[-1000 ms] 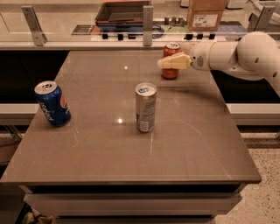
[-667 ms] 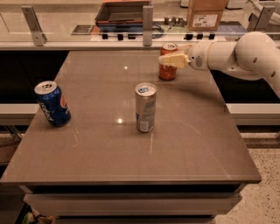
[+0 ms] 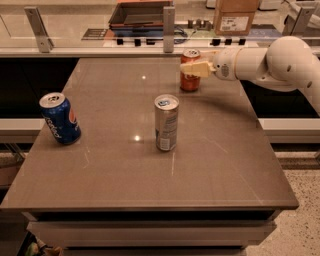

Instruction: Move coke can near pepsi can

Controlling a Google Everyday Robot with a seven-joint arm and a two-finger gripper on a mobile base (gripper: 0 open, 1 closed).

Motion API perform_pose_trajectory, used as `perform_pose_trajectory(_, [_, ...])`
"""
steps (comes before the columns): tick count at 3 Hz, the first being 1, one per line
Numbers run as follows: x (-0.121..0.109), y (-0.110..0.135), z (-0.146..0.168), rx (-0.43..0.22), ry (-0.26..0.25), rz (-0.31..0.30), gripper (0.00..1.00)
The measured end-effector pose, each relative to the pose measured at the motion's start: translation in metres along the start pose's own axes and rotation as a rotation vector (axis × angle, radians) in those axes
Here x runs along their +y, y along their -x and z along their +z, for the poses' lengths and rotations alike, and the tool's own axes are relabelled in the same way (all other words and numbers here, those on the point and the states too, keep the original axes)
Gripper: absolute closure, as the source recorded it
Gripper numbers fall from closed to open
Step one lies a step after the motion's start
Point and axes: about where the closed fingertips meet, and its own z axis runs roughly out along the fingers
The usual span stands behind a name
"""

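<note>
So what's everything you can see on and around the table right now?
coke can: one, red-orange, far side of the table, right of middle, upright
pepsi can: one, blue, near the table's left edge
slim can: one, silver-grey, middle of the table, upright
table: one, grey-brown, fills most of the view
cardboard box: one, brown, on the counter behind, upper right
tray: one, dark, on the counter behind, top middle
metal posts: at least two, silver, along the counter edge
arm: one, white, reaching in from the right
gripper: one, cream, at the coke can
</note>
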Motion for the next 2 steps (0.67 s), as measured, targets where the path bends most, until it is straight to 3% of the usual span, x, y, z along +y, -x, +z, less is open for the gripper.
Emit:
perform_pose_trajectory(1, [0.0018,0.0,0.0025,0.0,0.005,0.0,1.0])
perform_pose_trajectory(2, [0.0023,0.0003,0.003,0.001,0.007,0.001,1.0])
